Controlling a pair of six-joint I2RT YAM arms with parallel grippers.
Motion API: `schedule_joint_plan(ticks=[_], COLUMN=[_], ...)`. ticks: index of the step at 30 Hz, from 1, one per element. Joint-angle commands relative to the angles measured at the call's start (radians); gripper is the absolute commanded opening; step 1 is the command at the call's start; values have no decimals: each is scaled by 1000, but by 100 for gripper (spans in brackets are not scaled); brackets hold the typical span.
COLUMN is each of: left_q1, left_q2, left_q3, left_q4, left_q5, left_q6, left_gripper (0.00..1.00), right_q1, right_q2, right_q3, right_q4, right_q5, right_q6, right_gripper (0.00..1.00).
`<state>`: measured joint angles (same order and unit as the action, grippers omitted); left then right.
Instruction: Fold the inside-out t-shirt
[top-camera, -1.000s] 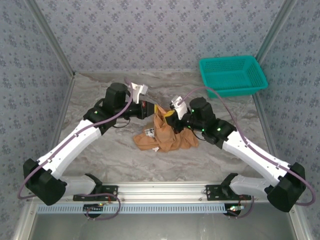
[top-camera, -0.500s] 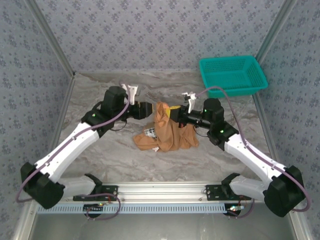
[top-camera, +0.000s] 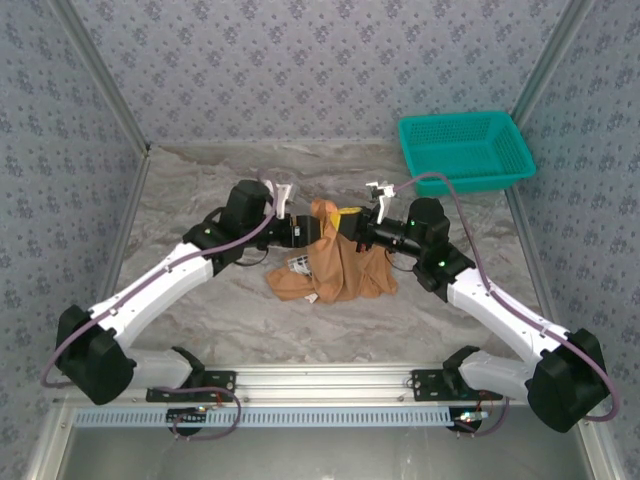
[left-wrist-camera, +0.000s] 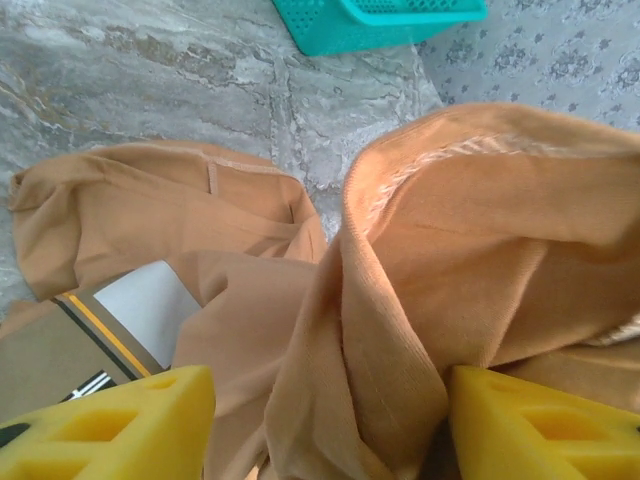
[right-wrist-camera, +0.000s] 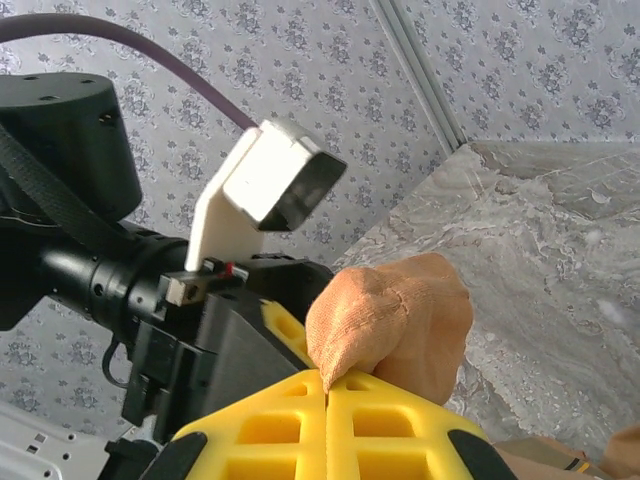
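Inside-out t-shirt (top-camera: 340, 272) lies heaped on the table (top-camera: 200, 190) beneath both grippers, its raised fold pinched in the closed right gripper (right-wrist-camera: 326, 388) and standing unclamped between the parted fingers (left-wrist-camera: 110, 425) of the left gripper (left-wrist-camera: 330, 425).

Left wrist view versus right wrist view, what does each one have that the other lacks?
Left wrist: the teal basket, the t-shirt's white label, and the left gripper open around cloth. Right wrist: the right gripper shut on a pinch of cloth, with the left arm's white camera behind. Shared: orange-tan fabric and marble table.
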<state>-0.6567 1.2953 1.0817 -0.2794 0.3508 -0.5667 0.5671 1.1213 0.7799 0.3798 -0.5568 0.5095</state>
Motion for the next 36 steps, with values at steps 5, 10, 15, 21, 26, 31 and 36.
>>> schedule_joint_plan(ticks=[5,10,15,21,26,31,36], left_q1=[-5,-5,-5,13,69,94,98], left_q2=[30,34,46,-50,-159,-186,-195], left_q3=[59,74,94,58,-67,-113,-107], left_q4=[21,-12,-10,81,362,431,292], left_q5=[-14,-52,-11,106,367,443,380], left_q6=[20,63,88,103,-10,-50,79], left_gripper=[40,33,8,0,0,0,0], right_q1=[-1,-2,2,8,28,28,-20], right_q2=[-18,-26,-38,-62,-81,-90,-129], right_q3=[-15,-19,-19,-10,-11,-20,-73], right_q4=[35,22,-6,-204,-313,-321,-220], right_q5=[15,11,25,209,394,337,142], right_q6=[7,-6,-31,-142,-189,-209,-209], right_gripper=[0,0,0,0,0,0,0])
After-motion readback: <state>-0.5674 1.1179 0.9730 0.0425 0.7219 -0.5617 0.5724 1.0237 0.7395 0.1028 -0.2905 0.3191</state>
